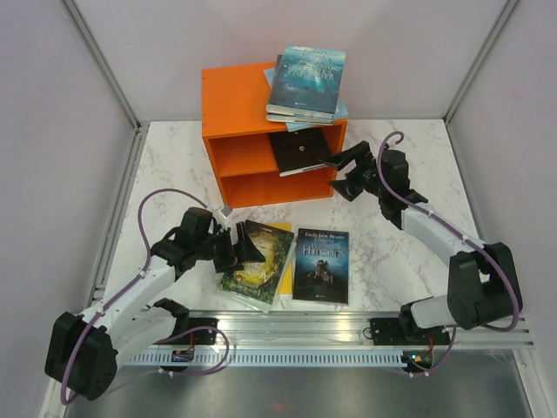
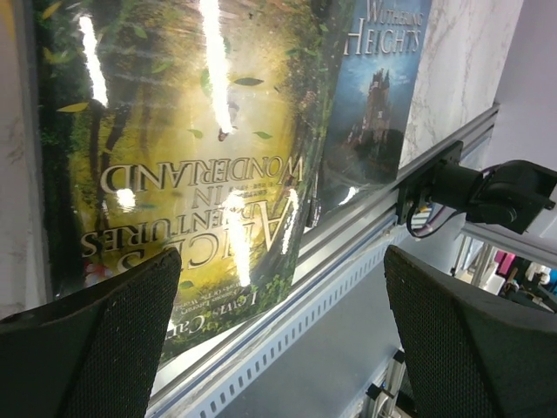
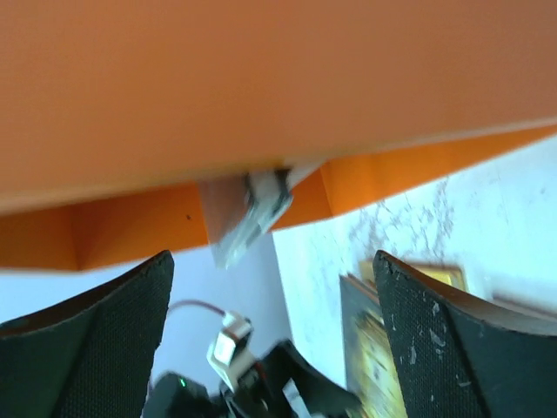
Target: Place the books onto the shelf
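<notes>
Just left of the right gripper (image 1: 332,172), fingers spread wide and clamping nothing: black book (image 1: 300,150), flat in the upper compartment of the shelf (image 1: 233,96), front edge sticking out. Can't tell whether a fingertip touches it. More books (image 1: 306,78) stacked on top. Under the left gripper (image 1: 246,248), likewise open: green-gold book (image 1: 261,272) over a mostly hidden yellow book (image 1: 285,277), dark blue book (image 1: 321,266) beside.

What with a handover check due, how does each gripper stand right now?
Left gripper: open, empty, over the green-gold book.
Right gripper: open, empty, by the orange shelf.
</notes>
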Robot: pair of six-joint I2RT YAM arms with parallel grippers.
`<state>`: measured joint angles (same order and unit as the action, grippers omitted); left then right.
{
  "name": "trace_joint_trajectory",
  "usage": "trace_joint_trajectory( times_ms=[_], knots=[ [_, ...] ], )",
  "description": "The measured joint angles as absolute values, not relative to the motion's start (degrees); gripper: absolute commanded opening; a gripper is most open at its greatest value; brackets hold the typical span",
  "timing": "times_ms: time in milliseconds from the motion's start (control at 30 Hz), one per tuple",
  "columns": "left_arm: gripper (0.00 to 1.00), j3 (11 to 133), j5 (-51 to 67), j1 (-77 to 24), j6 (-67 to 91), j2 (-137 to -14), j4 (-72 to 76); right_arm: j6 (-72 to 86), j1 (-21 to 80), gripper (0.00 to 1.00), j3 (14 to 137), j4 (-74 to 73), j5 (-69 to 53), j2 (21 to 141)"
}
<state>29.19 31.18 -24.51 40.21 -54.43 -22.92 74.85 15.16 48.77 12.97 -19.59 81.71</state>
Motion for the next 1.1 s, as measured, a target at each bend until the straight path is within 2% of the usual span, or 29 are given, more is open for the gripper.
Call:
trace_joint_trajectory(
  times_ms=[167,367,533,633,1100],
  knots=[
    [1.0,29.23,28.14,-24.51,40.23,-54.72,-24.58,70.19,15.35,0.98,46.26,7.66,-21.52,71.0],
    [1.0,33.41,20.23,-24.49,40.69,-57.87,-28.69,68.34,20.99,0.98,35.09,6.33,-22.55,57.95],
    [1.0,37.23,16.12,-23.31,40.75,-62.96,-30.15,70.3,32.62,0.98,24.99,4.67,-19.55,59.51],
    [1.0,38.46,15.51,-23.09,40.75,-65.32,-30.11,70.72,37.47,0.98,24.29,4.25,-18.72,61.14],
    [1.0,38.81,7.99,-22.63,40.16,-65.14,-32.53,70.26,39.66,0.98,26.17,4.36,-16.82,65.19]
  ],
)
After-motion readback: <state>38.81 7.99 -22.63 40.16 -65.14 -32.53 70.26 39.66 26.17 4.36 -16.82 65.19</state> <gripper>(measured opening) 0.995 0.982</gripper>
